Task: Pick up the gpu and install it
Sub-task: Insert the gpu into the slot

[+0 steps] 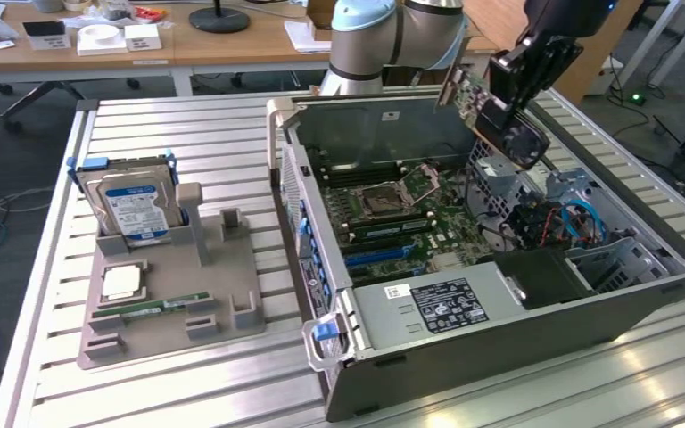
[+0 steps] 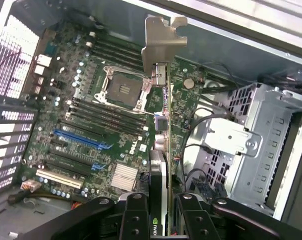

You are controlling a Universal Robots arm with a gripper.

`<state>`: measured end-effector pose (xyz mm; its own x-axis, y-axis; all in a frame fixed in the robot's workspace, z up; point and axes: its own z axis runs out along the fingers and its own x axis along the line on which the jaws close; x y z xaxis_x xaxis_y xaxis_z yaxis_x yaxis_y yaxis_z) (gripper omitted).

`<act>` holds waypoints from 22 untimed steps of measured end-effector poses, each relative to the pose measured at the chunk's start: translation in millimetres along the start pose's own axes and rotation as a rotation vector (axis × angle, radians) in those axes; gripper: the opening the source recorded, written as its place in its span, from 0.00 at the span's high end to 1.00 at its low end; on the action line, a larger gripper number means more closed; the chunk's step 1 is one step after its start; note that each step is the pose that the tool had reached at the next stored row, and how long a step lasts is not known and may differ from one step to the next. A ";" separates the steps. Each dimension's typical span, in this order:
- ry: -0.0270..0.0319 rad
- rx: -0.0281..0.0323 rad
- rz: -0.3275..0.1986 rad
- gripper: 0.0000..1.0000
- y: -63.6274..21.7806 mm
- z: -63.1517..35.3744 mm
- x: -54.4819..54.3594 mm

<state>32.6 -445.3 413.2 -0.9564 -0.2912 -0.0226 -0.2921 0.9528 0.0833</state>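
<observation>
The gpu [image 1: 512, 135] hangs tilted in the air over the far right part of the open computer case [image 1: 498, 357]. Its round fan faces the exterior view. My gripper [image 1: 519, 85] is shut on its upper edge. In the wrist view the gpu [image 2: 163, 125] appears edge-on between my fingers [image 2: 133, 215], with its silver bracket [image 2: 158, 40] at the far end. It floats above the motherboard [image 2: 91, 115], apart from the blue slots [image 2: 81, 140].
A grey holder [image 1: 164, 303] at the exterior view's left carries a hard drive [image 1: 135, 205], a processor chip [image 1: 122, 283] and a green memory stick [image 1: 152, 308]. Inside the case are a metal drive cage [image 2: 256, 140], loose cables and a power supply [image 1: 438, 308].
</observation>
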 end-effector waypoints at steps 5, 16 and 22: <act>0.0058 -0.0014 -0.068 0.73 0.0 0.1 0.0; 0.0195 -0.0053 -0.234 0.73 0.0 0.2 0.0; 0.0277 -0.0075 -0.332 0.73 0.0 0.2 0.0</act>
<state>32.6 -445.3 412.9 -0.8087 -0.5877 -0.0227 -0.5874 0.8050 0.0833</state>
